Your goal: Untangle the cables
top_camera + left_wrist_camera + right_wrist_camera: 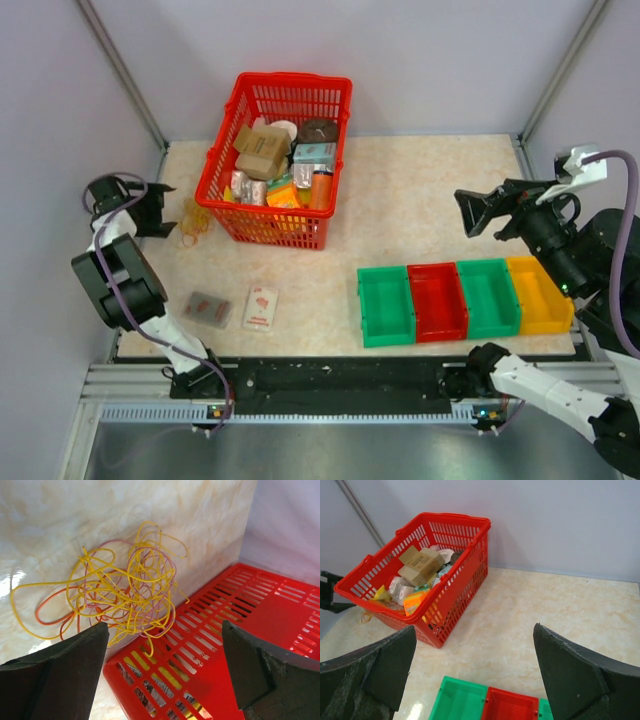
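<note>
The cables (120, 590), a loose knot of thin yellow, orange and red loops, lie on the pale marbled table (420, 190) just beside the left wall of the red basket (225, 205). In the left wrist view a few yellow strands reach that wall. From above, the tangle (195, 222) sits between the basket and the left claw (165, 210). That claw is spread wide and holds nothing, its two dark fingers framing the tangle without touching it (163, 630).

The right claw (468, 213) hangs well apart from the cables, over the right side of the table, and is also spread wide with nothing in it (474, 630).

The basket is full of packaged goods:
- A brown carton (260, 150) on top carries dark print, too small to read.
- A teal box (314, 153) and an orange pack (283, 195) have labels that are equally illegible.
- Silver foil packs (245, 187) lie beside them.

Near the front edge of the table lie two flat packets. The grey packet (207, 308) and the white packet (260, 307) each bear a reddish mark, but the wording cannot be made out.

To the right stands a row of open bins set side by side: a green bin (386, 305), a red bin (437, 300), a second green bin (488, 297) and a yellow bin (538, 293).
</note>
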`<state>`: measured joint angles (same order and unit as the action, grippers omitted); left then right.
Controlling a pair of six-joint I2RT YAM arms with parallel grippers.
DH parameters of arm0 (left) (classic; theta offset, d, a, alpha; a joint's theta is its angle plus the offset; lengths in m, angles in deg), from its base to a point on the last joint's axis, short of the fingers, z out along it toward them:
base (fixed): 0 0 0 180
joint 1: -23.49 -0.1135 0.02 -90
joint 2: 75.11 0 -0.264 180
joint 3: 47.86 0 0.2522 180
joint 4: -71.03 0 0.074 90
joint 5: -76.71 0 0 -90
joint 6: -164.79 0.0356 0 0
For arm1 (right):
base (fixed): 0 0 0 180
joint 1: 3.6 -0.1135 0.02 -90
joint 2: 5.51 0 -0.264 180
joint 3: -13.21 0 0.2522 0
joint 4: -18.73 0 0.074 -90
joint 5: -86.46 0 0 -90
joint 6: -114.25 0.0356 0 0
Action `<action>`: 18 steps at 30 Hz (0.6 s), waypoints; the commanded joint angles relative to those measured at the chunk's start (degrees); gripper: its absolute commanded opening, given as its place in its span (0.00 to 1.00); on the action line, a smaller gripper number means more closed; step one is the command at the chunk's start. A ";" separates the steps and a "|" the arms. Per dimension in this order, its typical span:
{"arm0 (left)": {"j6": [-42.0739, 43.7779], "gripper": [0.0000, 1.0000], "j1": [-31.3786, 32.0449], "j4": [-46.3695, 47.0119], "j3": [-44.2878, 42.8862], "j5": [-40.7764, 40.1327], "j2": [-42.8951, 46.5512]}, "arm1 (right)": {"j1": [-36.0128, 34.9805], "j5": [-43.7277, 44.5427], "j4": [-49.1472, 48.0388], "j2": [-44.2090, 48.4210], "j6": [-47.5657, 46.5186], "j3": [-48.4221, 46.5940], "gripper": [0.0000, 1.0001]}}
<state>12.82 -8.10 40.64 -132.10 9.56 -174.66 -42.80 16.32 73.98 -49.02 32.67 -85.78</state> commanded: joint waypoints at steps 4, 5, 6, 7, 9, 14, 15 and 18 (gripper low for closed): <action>-2.89 0.98 2.94 5.47 -2.02 3.69 -6.96 | 0.53 -0.70 -2.03 0.61 0.80 0.51 0.99; -3.15 0.97 3.38 5.20 -2.90 4.30 -8.72 | 0.53 -0.78 -2.03 0.70 0.72 0.59 0.99; -3.41 0.96 3.56 4.41 -3.52 4.39 -10.21 | 0.53 -0.96 -2.03 0.70 0.80 0.51 0.99; -3.76 0.95 3.82 4.14 -3.53 4.22 -11.53 | 0.53 -1.13 -2.03 0.96 0.80 0.59 0.99; -3.94 0.93 3.99 4.40 -3.53 3.43 -13.12 | 0.53 -1.22 -2.03 1.23 0.80 0.77 0.99; -2.89 0.72 4.44 5.98 -4.23 1.84 -15.15 | 0.53 -1.49 -2.03 2.11 1.15 2.08 0.99; -2.80 0.62 4.52 6.77 -4.14 2.72 -15.32 | 0.53 -1.57 -2.03 2.20 1.24 2.61 0.99; -1.23 0.30 4.44 8.27 -2.83 3.96 -12.80 | 0.53 -1.66 -2.12 2.02 2.03 4.97 0.99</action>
<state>9.41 -3.77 44.77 -134.42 12.84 -189.33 -42.80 15.40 73.26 -46.99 33.46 -83.14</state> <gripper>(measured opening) 0.441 0.989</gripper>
